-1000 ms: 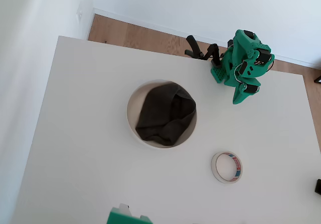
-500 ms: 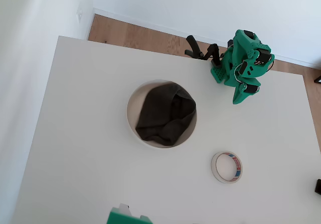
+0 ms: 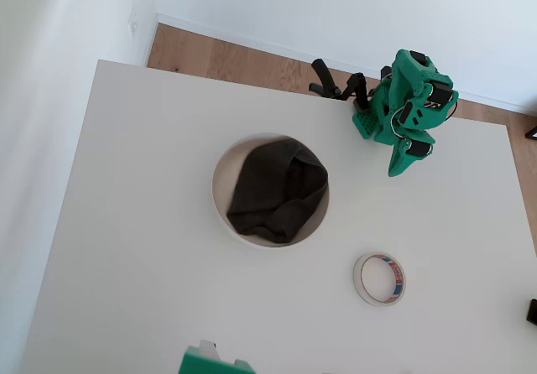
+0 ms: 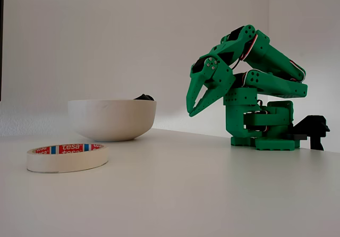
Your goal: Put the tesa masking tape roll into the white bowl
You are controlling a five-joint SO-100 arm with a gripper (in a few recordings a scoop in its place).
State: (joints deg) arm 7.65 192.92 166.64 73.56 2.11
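Note:
The tesa masking tape roll [image 3: 358, 277] lies flat on the white table, to the lower right of the white bowl [image 3: 221, 188] in the overhead view. In the fixed view the tape roll [image 4: 66, 160] sits in front of the bowl [image 4: 111, 119], its red-and-blue core showing. Dark grey cloth [image 3: 277, 191] fills the bowl and peeks over its rim [image 4: 143, 96]. The green arm is folded over its base at the table's far edge. My gripper [image 3: 395, 170] points down above the table [image 4: 189, 111], fingertips together, holding nothing, well away from tape and bowl.
A black clamp [image 3: 331, 85] holds the arm's base at the table's far edge [image 4: 311, 130]. A green and white object [image 3: 210, 361] pokes in at the overhead view's bottom edge. Wooden floor lies beyond the table.

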